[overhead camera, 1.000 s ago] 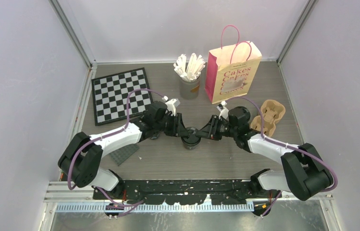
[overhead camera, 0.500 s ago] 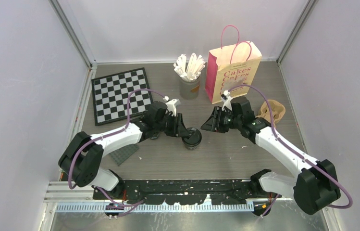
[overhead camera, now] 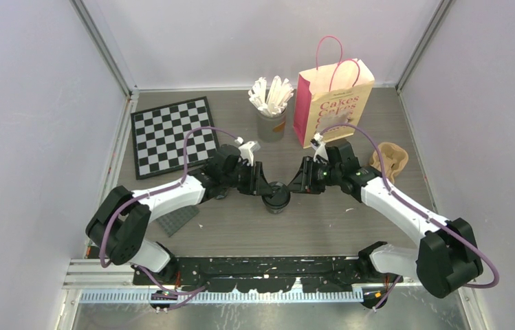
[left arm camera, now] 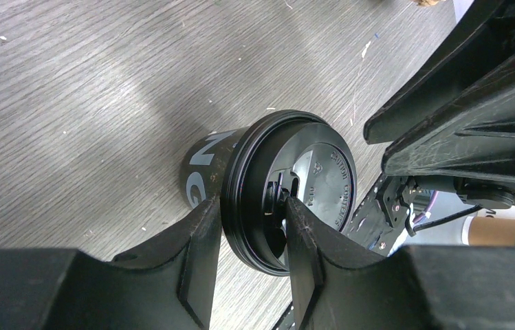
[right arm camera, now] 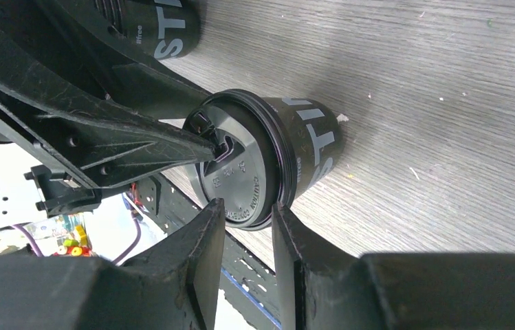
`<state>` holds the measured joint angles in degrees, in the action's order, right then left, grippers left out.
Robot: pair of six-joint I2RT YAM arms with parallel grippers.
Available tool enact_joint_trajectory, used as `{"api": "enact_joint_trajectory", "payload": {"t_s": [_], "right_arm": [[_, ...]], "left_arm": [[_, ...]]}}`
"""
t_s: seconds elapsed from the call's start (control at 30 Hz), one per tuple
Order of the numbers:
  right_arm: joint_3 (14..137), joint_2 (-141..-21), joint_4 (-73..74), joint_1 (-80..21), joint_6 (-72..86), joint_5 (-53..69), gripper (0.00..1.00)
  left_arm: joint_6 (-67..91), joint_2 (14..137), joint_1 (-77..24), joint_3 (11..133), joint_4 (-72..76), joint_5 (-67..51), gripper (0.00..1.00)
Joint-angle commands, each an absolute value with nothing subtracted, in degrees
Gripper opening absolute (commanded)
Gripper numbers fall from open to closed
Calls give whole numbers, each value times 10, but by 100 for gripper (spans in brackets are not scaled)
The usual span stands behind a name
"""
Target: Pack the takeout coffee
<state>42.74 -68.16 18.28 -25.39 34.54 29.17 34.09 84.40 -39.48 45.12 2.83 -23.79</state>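
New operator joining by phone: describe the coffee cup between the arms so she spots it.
Start at the pink bag at the back of the table, come toward the arms to where the left end effector and right end effector meet. The coffee cup stands between them: short, black, with a round black lid, unlike the grey cup of white sticks beside the bag.

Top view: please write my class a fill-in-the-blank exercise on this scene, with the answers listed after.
1. The left tool and right tool flank a black, lidded ___.
2. The pink bag bears the word ___.
3. White sticks stand in a grey holder between the bag and the ___.
Answers: cup; Cakes; chessboard.
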Motion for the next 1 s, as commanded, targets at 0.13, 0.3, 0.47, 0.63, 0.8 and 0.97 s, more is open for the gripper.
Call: {"api": "enact_joint_trajectory", "payload": {"t_s": [0.13, 0.3, 0.47, 0.63, 0.8, 0.97], "right_arm": [[426, -694, 160, -260, 334, 290, 36], [418, -709, 153, -261, 325, 302, 33], [408, -719, 150, -261, 318, 297, 32], [394, -741, 178, -260, 313, 265, 28], [356, -759, 142, -261, 324, 257, 23], [306, -764, 94, -260, 347, 249, 19]], "left_arm": [[326, 860, -405, 440, -3, -213, 38], [326, 863, -410, 440, -3, -215, 38], [331, 864, -412, 435, 16, -214, 38], [339, 850, -414, 421, 33, -214, 38], [340, 849, -414, 412, 41, -211, 38], [341, 853, -414, 400, 44, -200, 37]]}}
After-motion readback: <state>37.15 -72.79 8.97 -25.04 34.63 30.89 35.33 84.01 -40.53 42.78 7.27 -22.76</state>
